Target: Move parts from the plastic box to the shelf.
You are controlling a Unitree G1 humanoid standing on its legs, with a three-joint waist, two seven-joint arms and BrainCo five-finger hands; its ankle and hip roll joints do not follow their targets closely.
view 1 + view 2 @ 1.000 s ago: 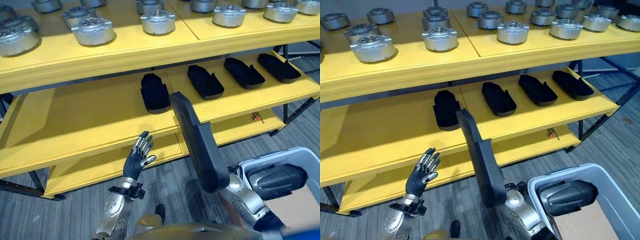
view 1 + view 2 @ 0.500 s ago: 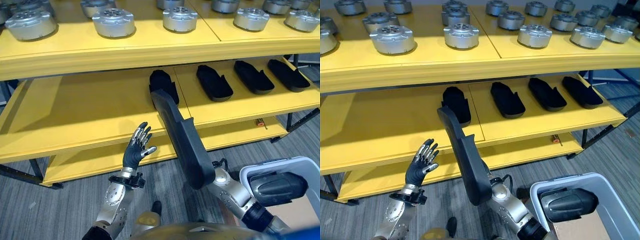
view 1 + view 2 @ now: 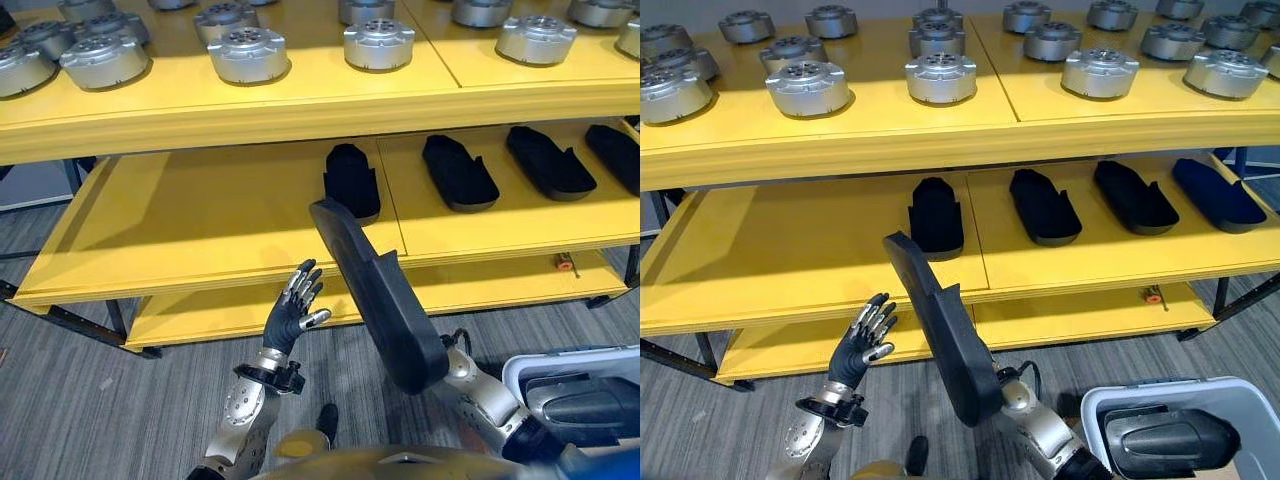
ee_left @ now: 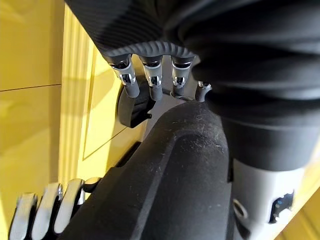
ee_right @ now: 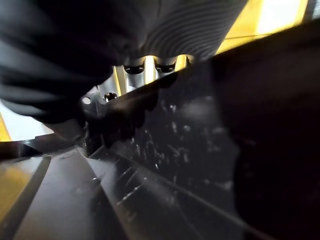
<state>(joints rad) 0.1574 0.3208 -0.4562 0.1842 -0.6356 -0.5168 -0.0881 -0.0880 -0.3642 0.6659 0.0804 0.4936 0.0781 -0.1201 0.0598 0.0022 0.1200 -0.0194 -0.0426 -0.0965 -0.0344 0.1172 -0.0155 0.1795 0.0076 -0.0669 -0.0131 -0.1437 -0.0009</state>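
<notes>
Long black part (image 3: pixel 378 292) being carried up off the floor side, lower end gripped near the right hand (image 3: pixel 1012 395), fingers there curled around the part. Long axis running from that low near end up and away toward the front edge of the middle shelf (image 3: pixel 200 215), top end tipping leftward, just short of the board. Pointing at the bare stretch left of the row of black parts (image 3: pixel 351 180) already lying there, each lengthwise front to back. Left hand (image 3: pixel 293 311) hovering just beside the part's left flank, fingers straight and spread, touching nothing, nearer the upper half than the right. Plastic box (image 3: pixel 1185 440) sitting behind, low right, another dark part (image 3: pixel 1165 440) lying inside. Probably needing a forward tilt to lay the part flat.
</notes>
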